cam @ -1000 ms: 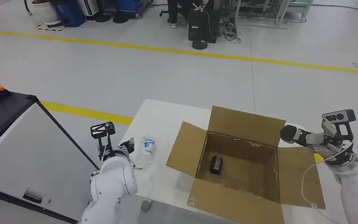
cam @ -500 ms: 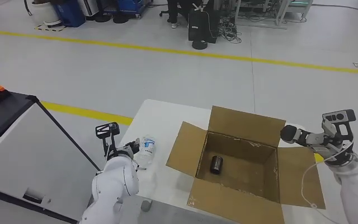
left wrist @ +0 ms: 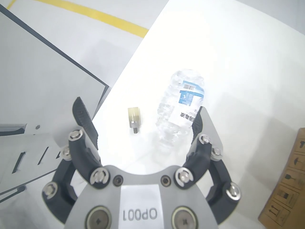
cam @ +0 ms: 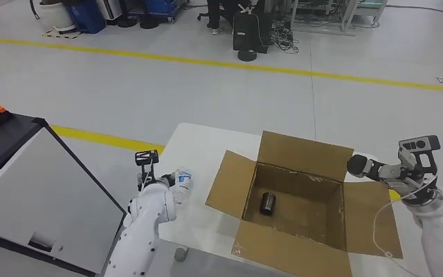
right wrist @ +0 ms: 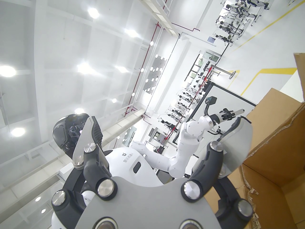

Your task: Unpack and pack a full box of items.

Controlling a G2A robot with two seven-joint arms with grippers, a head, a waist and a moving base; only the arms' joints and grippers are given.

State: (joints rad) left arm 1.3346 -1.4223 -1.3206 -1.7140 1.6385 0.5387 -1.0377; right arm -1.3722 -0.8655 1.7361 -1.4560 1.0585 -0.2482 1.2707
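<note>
An open cardboard box [cam: 297, 197] stands on the white table [cam: 201, 149], with a dark cylinder [cam: 268, 203] lying on its floor. Left of the box a clear water bottle [cam: 182, 182] lies on its side. In the left wrist view the bottle [left wrist: 183, 101] lies beside a small metal part [left wrist: 134, 120]. My left gripper [left wrist: 140, 117] hangs open above both, the part between its fingers and one fingertip [left wrist: 199, 120] over the bottle's label. My right gripper [right wrist: 166, 129] is open and holds nothing, raised by the box's right flap [right wrist: 274, 132] and facing away from the table.
A grey cabinet [cam: 41, 194] stands left of the table, close to the left arm [cam: 149, 208]. The box's flaps are spread outward on all sides. Bare tabletop lies behind the bottle. The table's left edge [left wrist: 128, 58] runs just beside the small part.
The left arm has swung right, toward the bottle, bringing its gripper over the table's left edge. The right arm, box and cylinder have not moved.
</note>
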